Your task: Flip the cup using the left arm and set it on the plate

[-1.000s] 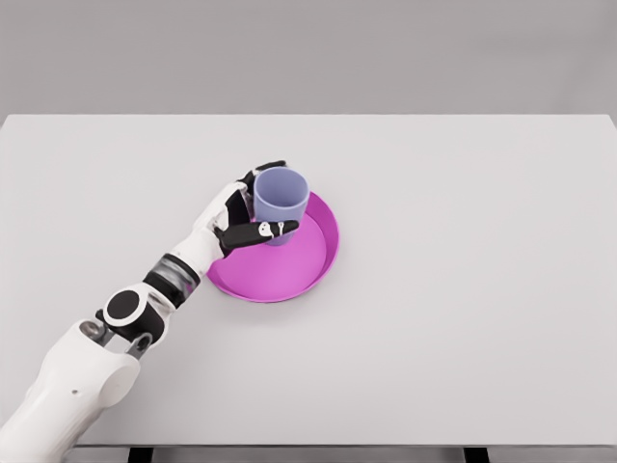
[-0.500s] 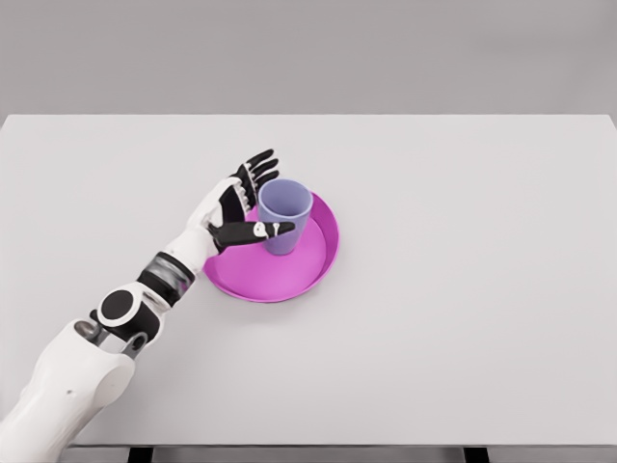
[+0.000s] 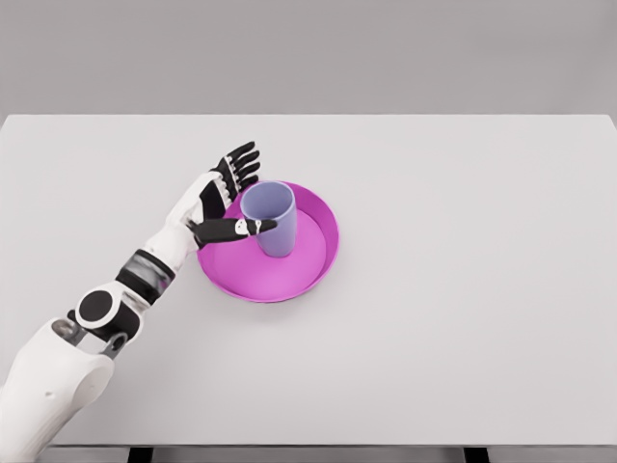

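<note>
Cup (image 3: 271,218) stands upright, mouth up, on the magenta plate (image 3: 307,260), toward its left half. Left hand (image 3: 214,201) has let go since a second ago: fingers (image 3: 241,160) are now spread wide and hold nothing, the thumb lying just in front of the cup's wall. Hand and forearm have drawn back leftward from the cup. Plate sits unmoved on the white table (image 3: 463,289).

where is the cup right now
In the head view the cup stands upright, mouth up, on the magenta plate, left of table centre, just right of the open left hand.
</note>
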`<state>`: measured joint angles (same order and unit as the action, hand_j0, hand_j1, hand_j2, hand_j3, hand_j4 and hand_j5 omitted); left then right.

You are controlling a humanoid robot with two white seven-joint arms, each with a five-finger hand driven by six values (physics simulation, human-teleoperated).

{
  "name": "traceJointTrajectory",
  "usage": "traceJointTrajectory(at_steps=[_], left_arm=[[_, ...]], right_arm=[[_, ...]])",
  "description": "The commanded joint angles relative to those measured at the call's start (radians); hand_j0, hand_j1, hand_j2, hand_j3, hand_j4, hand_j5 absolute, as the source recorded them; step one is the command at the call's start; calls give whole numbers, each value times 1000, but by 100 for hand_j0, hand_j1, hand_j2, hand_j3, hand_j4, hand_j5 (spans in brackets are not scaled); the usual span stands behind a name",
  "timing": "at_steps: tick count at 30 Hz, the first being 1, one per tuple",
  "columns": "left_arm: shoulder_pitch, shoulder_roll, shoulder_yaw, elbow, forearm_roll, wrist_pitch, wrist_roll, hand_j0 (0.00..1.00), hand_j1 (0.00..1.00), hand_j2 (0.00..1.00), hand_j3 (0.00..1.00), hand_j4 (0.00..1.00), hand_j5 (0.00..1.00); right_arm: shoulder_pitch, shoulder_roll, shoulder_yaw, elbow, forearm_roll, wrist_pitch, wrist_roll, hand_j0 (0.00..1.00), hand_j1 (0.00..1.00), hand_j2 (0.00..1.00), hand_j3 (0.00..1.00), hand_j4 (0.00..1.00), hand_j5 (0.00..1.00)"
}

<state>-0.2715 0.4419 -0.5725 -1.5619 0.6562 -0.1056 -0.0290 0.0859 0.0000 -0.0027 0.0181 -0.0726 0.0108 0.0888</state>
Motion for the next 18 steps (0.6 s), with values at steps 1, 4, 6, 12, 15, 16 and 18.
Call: traceJointTrajectory(at_steps=[1, 4, 6, 12, 15, 16, 18], left_arm=[[0, 3, 0, -12, -7, -14, 0, 100, 100, 100, 100, 100, 100], [28, 26, 19, -49, -10, -20, 1, 100, 100, 100, 100, 100, 100], [38, 34, 28, -64, -15, -20, 1, 100, 100, 100, 100, 100, 100], [49, 57, 46, -92, -15, -51, 0, 100, 100, 100, 100, 100, 100], [51, 110, 100, -101, -36, -143, 0, 100, 100, 100, 100, 100, 100], [51, 155, 124, -104, -59, -166, 0, 100, 100, 100, 100, 100, 100], [51, 236, 132, -109, -95, -174, 0, 100, 100, 100, 100, 100, 100]], right_arm=[[0, 0, 0, 0, 0, 0, 0, 100, 100, 100, 100, 100, 100], [0, 0, 0, 0, -1, 0, 0, 100, 100, 100, 100, 100, 100], [0, 0, 0, 0, -1, 0, 0, 100, 100, 100, 100, 100, 100], [0, 0, 0, 0, 0, 0, 0, 100, 100, 100, 100, 100, 100], [0, 0, 0, 0, 0, 0, 0, 100, 100, 100, 100, 100, 100], [0, 0, 0, 0, 0, 0, 0, 100, 100, 100, 100, 100, 100], [0, 0, 1, 0, 0, 0, 0, 100, 100, 100, 100, 100, 100]])
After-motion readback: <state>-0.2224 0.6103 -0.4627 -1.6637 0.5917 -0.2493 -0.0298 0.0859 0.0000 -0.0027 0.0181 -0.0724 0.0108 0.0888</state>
